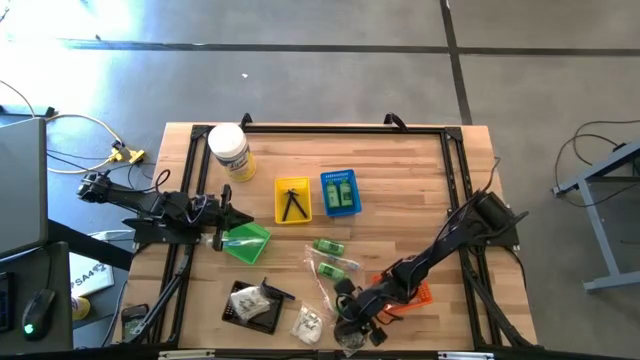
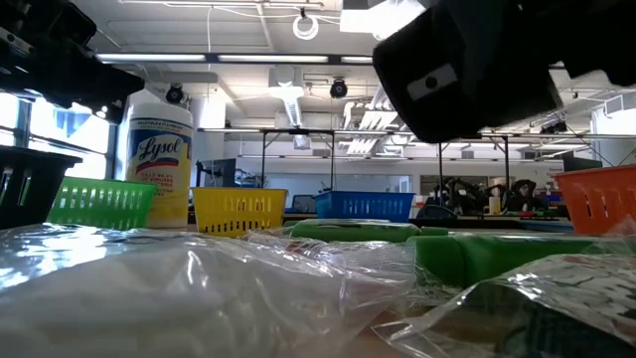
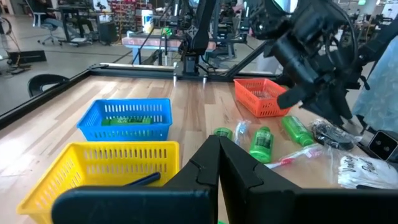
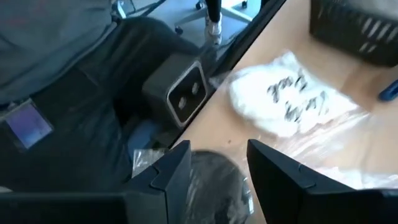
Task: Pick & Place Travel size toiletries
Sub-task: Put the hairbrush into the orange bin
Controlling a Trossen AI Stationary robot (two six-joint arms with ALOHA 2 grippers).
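While the left arm waits over the green basket (image 1: 247,242) at the table's 9 o'clock side, its left gripper (image 1: 228,215) is clenched shut on nothing, fingers (image 3: 219,163) pressed together in its wrist view. The right gripper (image 1: 352,322) is at work down at 6 o'clock, by the table's near edge. Its jaws stand parted in the right wrist view, with a dark round packet (image 4: 214,186) lying between them; cannot tell if the pads touch it, no firm grasp shows.

Toiletries locations:
- clear packet with white contents (image 1: 309,321), 6 o'clock, just left of the right gripper; same one shows in the right wrist view (image 4: 289,102) on the wood.
- two green bottles (image 1: 330,247) near table centre, a third one (image 1: 336,268) just below them; left wrist view shows them beside the orange basket (image 3: 264,96).
- long thin clear packet (image 1: 318,285) running from the bottles toward 6 o'clock.
- more green bottles inside the blue basket (image 1: 340,192), 12 o'clock of centre.
- black piece (image 1: 292,203) in the yellow basket (image 1: 292,186), just left of the blue one.
- packet in the black tray (image 1: 250,303), 7 o'clock.

White jar with yellow label (image 1: 230,152) stands at 11 o'clock. Low view blocked only along the bottom by clear plastic (image 2: 199,288) up close.
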